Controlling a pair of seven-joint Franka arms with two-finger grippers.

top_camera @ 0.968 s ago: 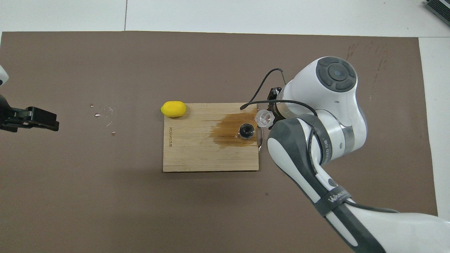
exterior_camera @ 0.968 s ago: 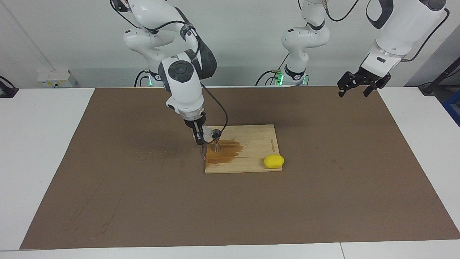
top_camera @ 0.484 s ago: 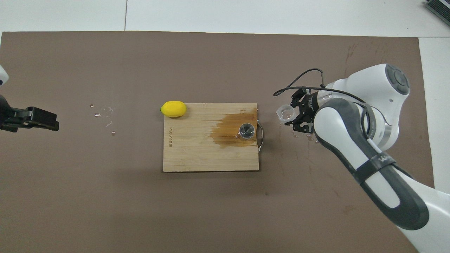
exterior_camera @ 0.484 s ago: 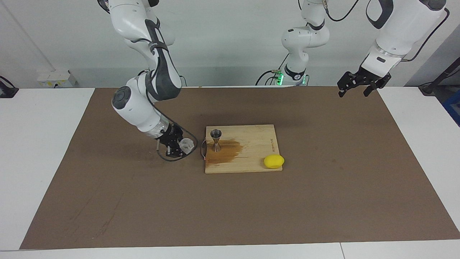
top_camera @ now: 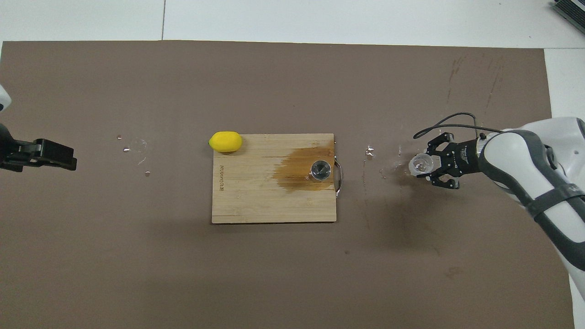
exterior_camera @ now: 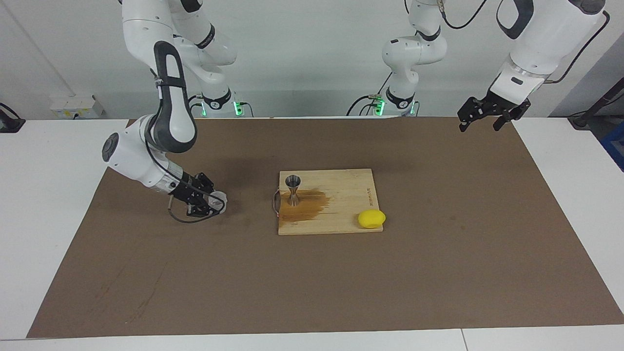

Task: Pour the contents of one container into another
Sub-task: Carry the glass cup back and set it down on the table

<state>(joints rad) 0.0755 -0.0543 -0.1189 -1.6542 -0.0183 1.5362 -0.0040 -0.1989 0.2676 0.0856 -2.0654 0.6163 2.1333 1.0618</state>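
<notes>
Clamped by the right gripper, the cup is held low over the mat, beside the board; the left gripper waits apart

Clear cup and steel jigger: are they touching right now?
Apart. The overhead view shows bare brown mat between the clear cup, held in the right gripper, and the steel jigger on the wooden board.

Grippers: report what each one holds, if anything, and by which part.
The right gripper is shut on the clear cup, gripping its side wall, low over the brown mat. The left gripper waits open, holding nothing.
</notes>
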